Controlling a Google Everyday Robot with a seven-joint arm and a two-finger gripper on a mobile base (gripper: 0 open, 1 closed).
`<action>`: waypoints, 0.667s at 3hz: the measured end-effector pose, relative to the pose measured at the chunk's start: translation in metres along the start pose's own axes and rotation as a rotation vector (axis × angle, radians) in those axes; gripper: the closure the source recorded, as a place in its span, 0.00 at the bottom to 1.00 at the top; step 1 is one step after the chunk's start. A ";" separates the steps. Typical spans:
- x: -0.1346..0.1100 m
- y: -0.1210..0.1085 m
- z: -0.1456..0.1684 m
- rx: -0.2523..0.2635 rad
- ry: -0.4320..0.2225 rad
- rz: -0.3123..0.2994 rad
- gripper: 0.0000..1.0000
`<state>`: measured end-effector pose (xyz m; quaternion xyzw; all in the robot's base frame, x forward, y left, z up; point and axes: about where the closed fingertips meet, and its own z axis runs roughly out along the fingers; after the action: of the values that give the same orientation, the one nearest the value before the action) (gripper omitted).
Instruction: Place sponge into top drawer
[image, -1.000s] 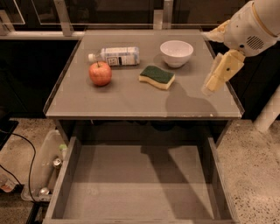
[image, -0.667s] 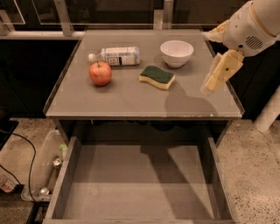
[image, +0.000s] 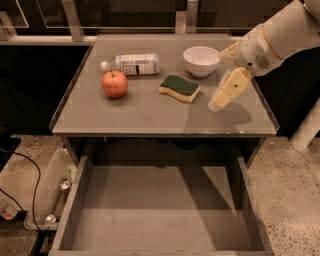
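Sponge (image: 180, 87), yellow with a dark green top, lies flat on the grey desk (image: 135, 117), a little right of the middle. It touches nothing around it. One red apple (image: 114, 84) stands to its left. One clear bottle (image: 132, 64) lies on its side behind the apple. One white bowl (image: 201, 60) sits just behind the sponge, toward the far edge.

The front half of the desk is bare up to its front edge, and low raised rims run along the left and right sides.

One pincer (image: 220, 100), pale yellow, hangs above the desk just right of the sponge, tilted down and to the left, apart from the sponge and carrying nothing. It is wide open. Its white arm (image: 280, 35) reaches in from the upper right corner.

Below the front edge, one wide grey drawer (image: 160, 225) is pulled out toward the viewer. Its flat bottom is bare between low side walls.

On the floor at left, a clear bin (image: 47, 192) holds some cans.
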<state>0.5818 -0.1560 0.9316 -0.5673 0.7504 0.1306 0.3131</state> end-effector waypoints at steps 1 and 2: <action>0.005 -0.013 0.032 -0.057 -0.092 0.098 0.00; 0.010 -0.020 0.062 -0.120 -0.171 0.195 0.00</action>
<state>0.6188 -0.1359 0.8807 -0.4963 0.7632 0.2531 0.3273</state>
